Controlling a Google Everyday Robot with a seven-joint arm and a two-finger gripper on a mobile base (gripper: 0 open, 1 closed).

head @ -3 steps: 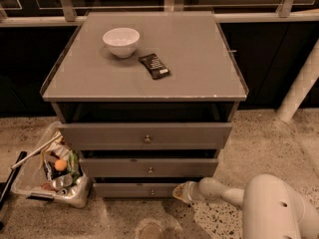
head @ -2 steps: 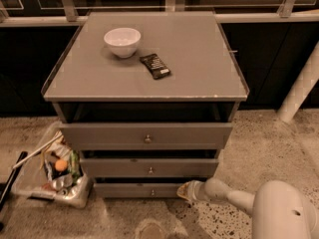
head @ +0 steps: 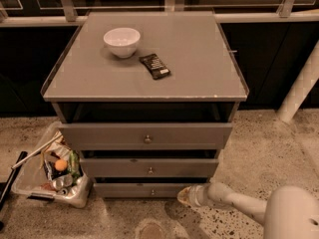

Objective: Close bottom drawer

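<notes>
The bottom drawer point(head: 144, 189) is the thinnest grey front at the foot of the cabinet, with a small round knob point(head: 152, 192). It stands slightly out, a dark gap above it. My gripper point(head: 183, 195) is low at the drawer's right end, right at its front panel, on a white arm that reaches in from the lower right.
Above are the mid-sized drawer front point(head: 148, 167) and the widest drawer front point(head: 145, 135), both pulled out a little. A white bowl point(head: 121, 41) and a dark packet point(head: 154, 65) lie on the cabinet top point(head: 199, 63). A clear bin of trash point(head: 52, 171) stands on the floor at the left.
My gripper and arm have shifted slightly right and away from the drawer's front. The view has not moved. The drawers look unchanged.
</notes>
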